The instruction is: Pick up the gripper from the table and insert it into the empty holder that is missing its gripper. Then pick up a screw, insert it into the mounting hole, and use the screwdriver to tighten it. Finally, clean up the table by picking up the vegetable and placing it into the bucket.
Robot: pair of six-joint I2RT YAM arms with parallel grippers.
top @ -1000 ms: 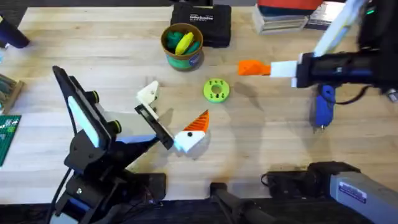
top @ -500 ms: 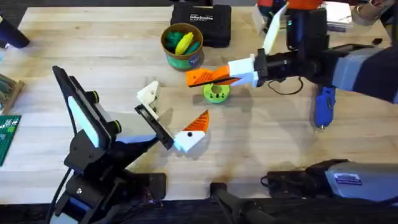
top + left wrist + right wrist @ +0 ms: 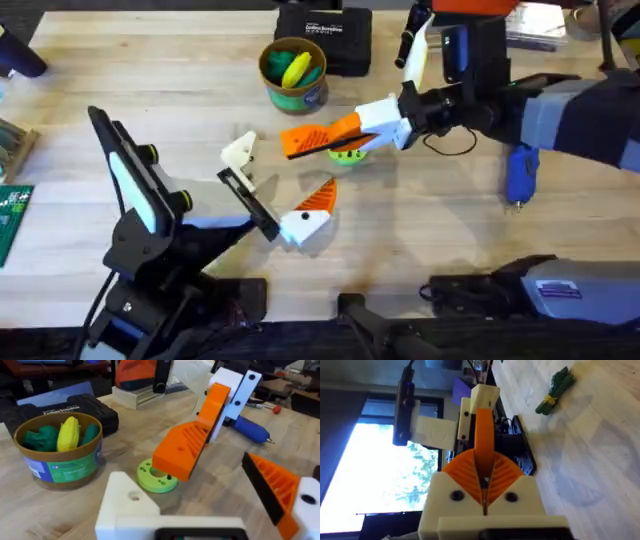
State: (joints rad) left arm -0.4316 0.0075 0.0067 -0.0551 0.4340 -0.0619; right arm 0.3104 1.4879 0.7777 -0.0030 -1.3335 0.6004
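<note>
1. I saw the right gripper (image 3: 338,130) reaching in from the upper right of the overhead frame to its centre. Its jaws were clamped on the orange gripper wedge (image 3: 303,141), which was held above the table (image 3: 430,230).
2. The wedge's broad end pointed left toward the white holder (image 3: 238,150) and was near it but apart. In the left wrist view the wedge (image 3: 180,450) hung ribbed face up over the lime ring disc (image 3: 157,477).
3. The left gripper (image 3: 272,185) sat left of centre with its jaws wide. One finger was the bare holder (image 3: 127,505), and the other carried an orange pad (image 3: 277,492).
4. The bucket (image 3: 293,75) stood at upper centre with green and yellow toys inside, beside a black case (image 3: 325,35).
5. The screwdriver (image 3: 520,175) lay on the table at the right of the frame.
6. In the right wrist view the vegetable (image 3: 554,390) lay on the bare table, well apart from the gripper (image 3: 484,480).
</note>
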